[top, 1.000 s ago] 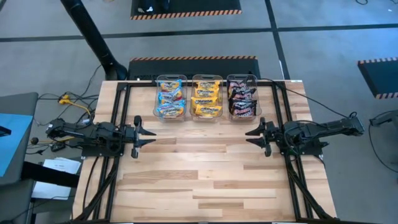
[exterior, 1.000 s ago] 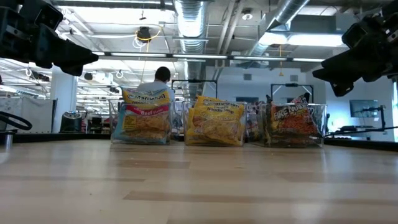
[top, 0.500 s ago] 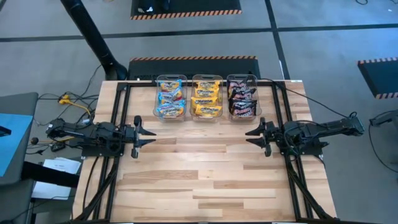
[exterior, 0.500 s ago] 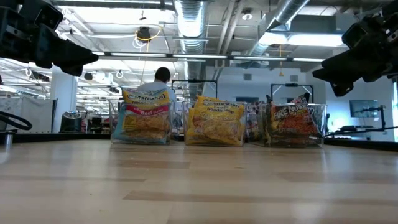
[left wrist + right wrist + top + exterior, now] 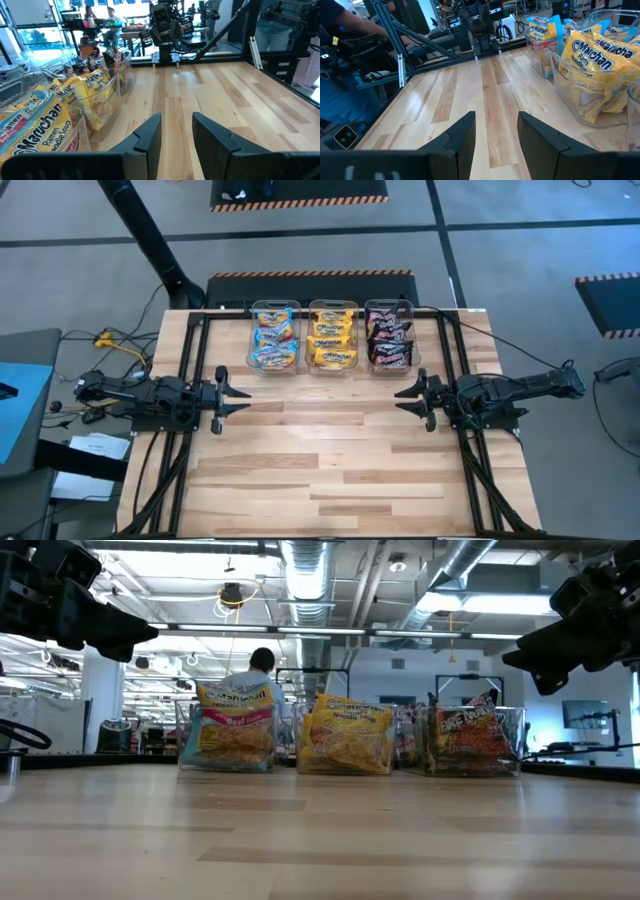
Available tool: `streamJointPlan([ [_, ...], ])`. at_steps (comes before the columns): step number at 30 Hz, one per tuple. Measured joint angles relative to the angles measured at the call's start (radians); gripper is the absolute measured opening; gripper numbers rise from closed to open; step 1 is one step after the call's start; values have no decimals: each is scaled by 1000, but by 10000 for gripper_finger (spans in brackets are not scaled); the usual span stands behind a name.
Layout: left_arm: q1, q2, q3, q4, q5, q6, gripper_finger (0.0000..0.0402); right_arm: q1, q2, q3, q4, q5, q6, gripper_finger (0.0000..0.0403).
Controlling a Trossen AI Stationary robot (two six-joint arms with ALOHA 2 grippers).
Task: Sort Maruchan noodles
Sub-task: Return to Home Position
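The likeliest trouble from here, I judge, is a careless swing. My left jaws and right jaws both point inward across the table [image 5: 330,460], and the row of three clear bins [image 5: 333,370] sits just beyond them, toward the far edge. If either arm turned that way, a finger could clip a bin wall and shove it, or catch a packet. In the low view the packets stand taller than the bin walls and lean a little. A knock might therefore tip one out and undo the sorting.

Both pairs of jaws are open and hold nothing; each wrist view shows bare wood through the gap. The left jaws hover over the table's left side and the right jaws over its right side, facing each other and well apart.

The noodles are all in the bins: the blue packets [image 5: 273,337] on the left, the yellow packets [image 5: 333,337] in the middle, the dark packets [image 5: 390,337] on the right. None lies between my jaws or loose on the table. The blue packets are nearest my left jaws and the dark packets nearest my right, and neither jaws touch them.
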Motion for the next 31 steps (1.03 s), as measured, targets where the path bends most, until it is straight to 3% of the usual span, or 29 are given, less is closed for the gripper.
streamJointPlan([
  [31,1,-12,0,0,0,0,98,0,0,-1,0,0,0,170],
])
